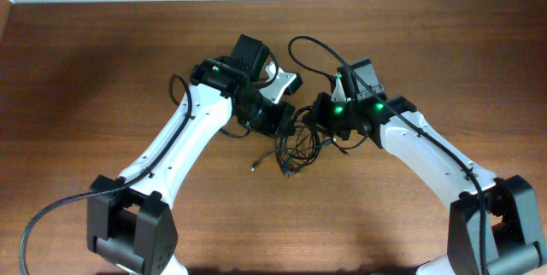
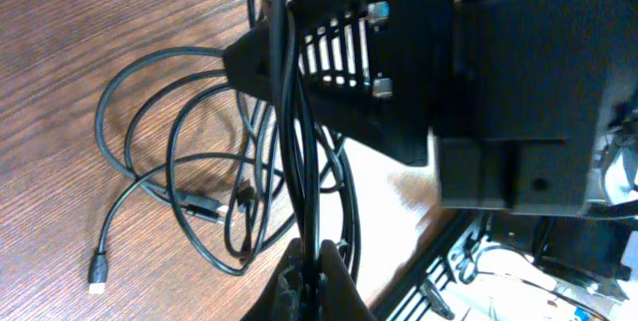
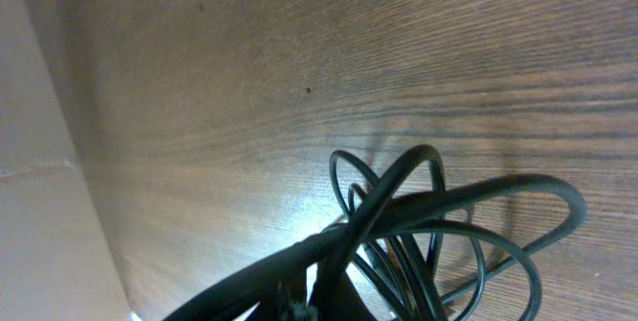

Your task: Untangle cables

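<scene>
The cables (image 1: 295, 149) hang tangled above the worktop (image 1: 85, 70). Left pincer (image 2: 311, 276) is clamped on several strands; right pincer (image 1: 318, 130) looks shut on one. Limp, light cords: I'd take the free plug (image 2: 97, 279) at seven o'clock.

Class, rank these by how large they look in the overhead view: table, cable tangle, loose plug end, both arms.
1. table
2. left arm and right arm, too alike to separate
3. cable tangle
4. plug end
</scene>
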### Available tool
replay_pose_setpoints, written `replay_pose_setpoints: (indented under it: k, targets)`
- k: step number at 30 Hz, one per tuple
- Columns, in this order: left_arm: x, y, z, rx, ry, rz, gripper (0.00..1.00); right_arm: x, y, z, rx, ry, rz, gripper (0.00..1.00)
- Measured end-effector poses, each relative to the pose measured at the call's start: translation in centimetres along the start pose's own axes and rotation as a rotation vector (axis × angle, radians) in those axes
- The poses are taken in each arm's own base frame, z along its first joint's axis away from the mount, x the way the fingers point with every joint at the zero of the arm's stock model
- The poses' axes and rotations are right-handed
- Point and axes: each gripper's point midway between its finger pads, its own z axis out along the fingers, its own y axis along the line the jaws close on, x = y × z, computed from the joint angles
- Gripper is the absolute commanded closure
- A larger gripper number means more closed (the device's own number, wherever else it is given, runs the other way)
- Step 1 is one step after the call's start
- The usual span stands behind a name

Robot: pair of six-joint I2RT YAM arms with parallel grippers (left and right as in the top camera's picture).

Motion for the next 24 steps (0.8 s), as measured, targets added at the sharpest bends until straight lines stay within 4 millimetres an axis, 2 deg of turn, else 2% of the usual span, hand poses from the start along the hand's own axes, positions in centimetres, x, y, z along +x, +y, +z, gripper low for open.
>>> replay_pose_setpoints:
  k: [3, 5, 7, 9, 10, 13, 15, 17, 20, 24]
  targets:
    - [0.1, 1.0, 0.0, -0.058, 0.005, -0.004, 1.00, 0.4, 0.8, -0.6, -0.064, 0.040, -0.113, 0.96]
    - [0.2, 2.0, -0.1, -0.116, 0.005, -0.012, 1.00, 0.8, 2.2, -1.9, -0.115, 0.034, -0.196, 0.96]
    - [0.2, 3.7, -0.4, -0.219, 0.001, -0.048, 1.00, 1.1, 5.8, -6.4, -0.211, -0.050, -0.344, 0.96]
    - [0.2, 4.6, -0.6, -0.270, -0.002, -0.066, 1.00, 1.6, 8.1, -10.0, -0.270, -0.129, -0.436, 0.96]
    - [0.2, 4.8, -0.7, -0.283, -0.003, -0.067, 1.00, 1.9, 9.5, -12.9, -0.309, -0.195, -0.492, 0.96]
    - [0.2, 5.1, -0.7, -0.303, -0.005, -0.073, 1.00, 2.4, 11.3, -20.4, -0.381, -0.385, -0.585, 0.96]
    - [0.2, 4.9, -0.6, -0.300, -0.003, -0.069, 1.00, 2.6, 11.4, -24.1, -0.399, -0.487, -0.607, 0.96]
    - [0.1, 4.7, -0.5, -0.295, -0.004, -0.063, 1.00, 2.5, 10.6, -27.0, -0.388, -0.573, -0.601, 0.96]
    - [0.0, 4.7, -0.5, -0.298, -0.008, -0.063, 1.00, 1.9, 8.7, -28.5, -0.342, -0.627, -0.547, 0.96]
    - [0.6, 5.7, 0.2, -0.324, -0.001, -0.071, 1.00, 1.6, 6.3, -28.0, -0.284, -0.596, -0.458, 0.96]
